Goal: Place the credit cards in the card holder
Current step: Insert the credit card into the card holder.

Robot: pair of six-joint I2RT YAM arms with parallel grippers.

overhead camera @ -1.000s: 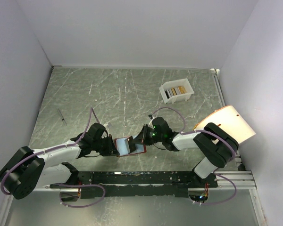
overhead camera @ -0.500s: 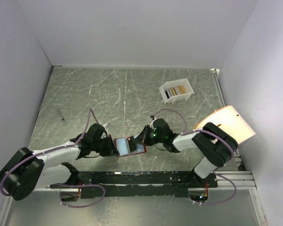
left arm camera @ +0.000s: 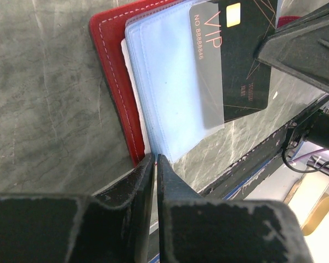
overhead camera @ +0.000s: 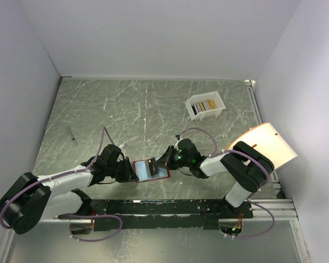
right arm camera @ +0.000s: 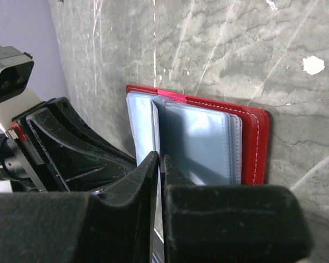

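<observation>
Mid-way along the near edge of the grey marbled desk (overhead camera: pixel 98 109), the left gripper (left arm camera: pixel 155 160) pinches a corner of the open red folding card holder (left arm camera: pixel 112 71) to steady it. The right gripper (right arm camera: pixel 158 160), clamped on a dark plastic VIP credit card (left arm camera: pixel 244 71), feeds it into a pale-blue sleeve (left arm camera: pixel 170 93), having edged slightly inward over the past second.

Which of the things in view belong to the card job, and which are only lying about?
For the job: red card holder; dark VIP card, partly in a clear pocket; spare cards in the white box.
Lying about: thin dark stick; pale orange-edged board.
</observation>
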